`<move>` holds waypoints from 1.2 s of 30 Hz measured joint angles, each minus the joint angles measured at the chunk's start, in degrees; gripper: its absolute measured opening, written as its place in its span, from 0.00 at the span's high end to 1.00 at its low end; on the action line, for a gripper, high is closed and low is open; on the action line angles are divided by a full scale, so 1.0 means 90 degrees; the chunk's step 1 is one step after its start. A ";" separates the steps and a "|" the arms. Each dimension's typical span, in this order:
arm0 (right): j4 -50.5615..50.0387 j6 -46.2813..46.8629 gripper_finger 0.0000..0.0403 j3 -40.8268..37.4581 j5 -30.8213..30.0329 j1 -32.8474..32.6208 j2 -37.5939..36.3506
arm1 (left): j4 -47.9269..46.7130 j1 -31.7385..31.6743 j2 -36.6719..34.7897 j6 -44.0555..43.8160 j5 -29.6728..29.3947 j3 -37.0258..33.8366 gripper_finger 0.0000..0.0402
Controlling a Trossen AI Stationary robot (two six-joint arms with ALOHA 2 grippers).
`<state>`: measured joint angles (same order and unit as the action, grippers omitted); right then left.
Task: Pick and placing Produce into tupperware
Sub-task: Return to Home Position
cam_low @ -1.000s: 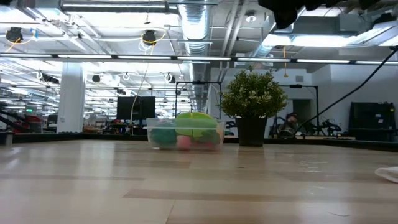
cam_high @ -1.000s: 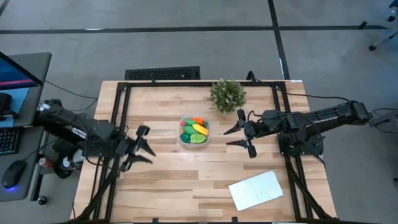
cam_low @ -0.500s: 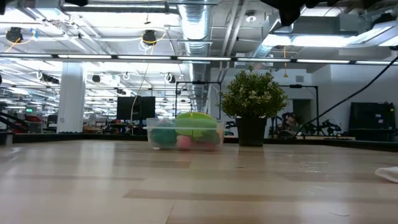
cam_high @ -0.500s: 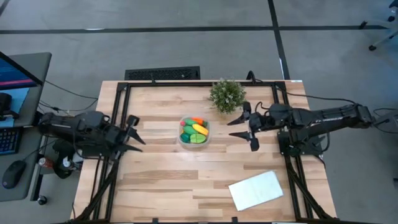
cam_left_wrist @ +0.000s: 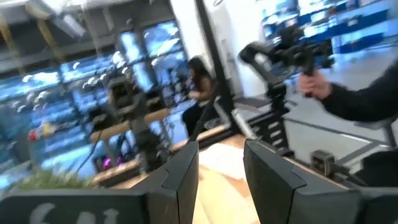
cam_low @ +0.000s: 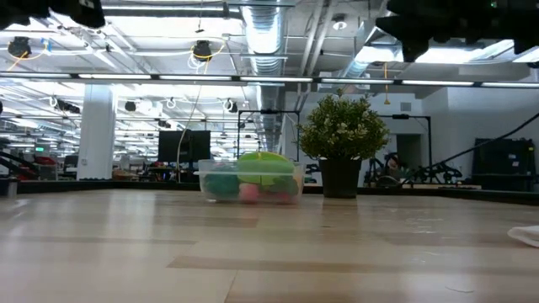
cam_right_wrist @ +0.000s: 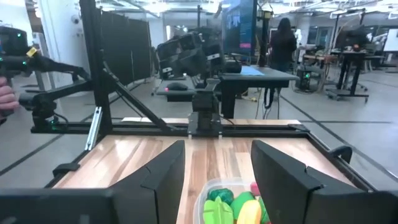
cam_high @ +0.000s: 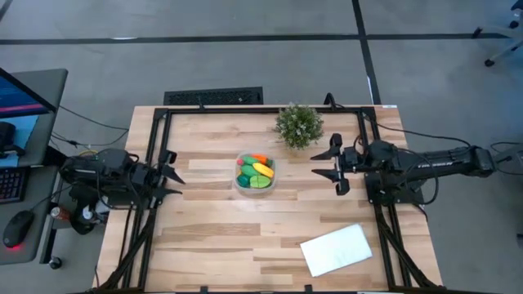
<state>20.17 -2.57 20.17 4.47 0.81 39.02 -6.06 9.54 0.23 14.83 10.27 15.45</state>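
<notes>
Produce (cam_high: 255, 171) fills the tupperware (cam_high: 236, 174) — seemingly all of it — between the empty, spread-fingered left gripper (cam_high: 172, 172) and right gripper (cam_high: 328, 166).

On my feed the tabletop (cam_high: 212, 237) is pale wood in striped planks, with a black frame (cam_high: 160, 139) around it. The tupperware (cam_high: 236, 183) is clear. The produce (cam_high: 255, 171) inside shows green, yellow, orange and red, with some pink in the low view. The plant (cam_high: 298, 125) is pale-flecked green in a black pot (cam_low: 340, 178). The sheet (cam_high: 336, 249) by a right-hand corner is plain white.
</notes>
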 joint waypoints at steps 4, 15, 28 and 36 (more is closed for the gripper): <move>-0.0003 -0.0039 0.56 -0.0127 0.0001 0.0019 -0.0193 | 0.0157 -0.0002 -0.0009 0.0102 0.0111 0.0014 0.71; 0.0024 -0.0071 0.55 -0.0219 0.0004 0.0165 -0.0344 | 0.0313 -0.0448 -0.0017 -0.0059 -0.0187 0.0014 0.71; 0.0042 -0.0155 0.56 -0.0224 0.0005 0.0390 -0.0256 | -0.0378 -0.0919 -0.0001 -0.0299 0.0303 -0.0014 0.71; 0.0028 -0.0053 0.56 -0.0224 0.0005 0.0341 -0.0245 | 0.1084 -0.0918 -0.0015 -0.0516 0.0166 -0.0889 0.71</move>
<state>20.43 -3.05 18.15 4.51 3.88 36.82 3.69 1.28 0.10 10.19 11.76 7.45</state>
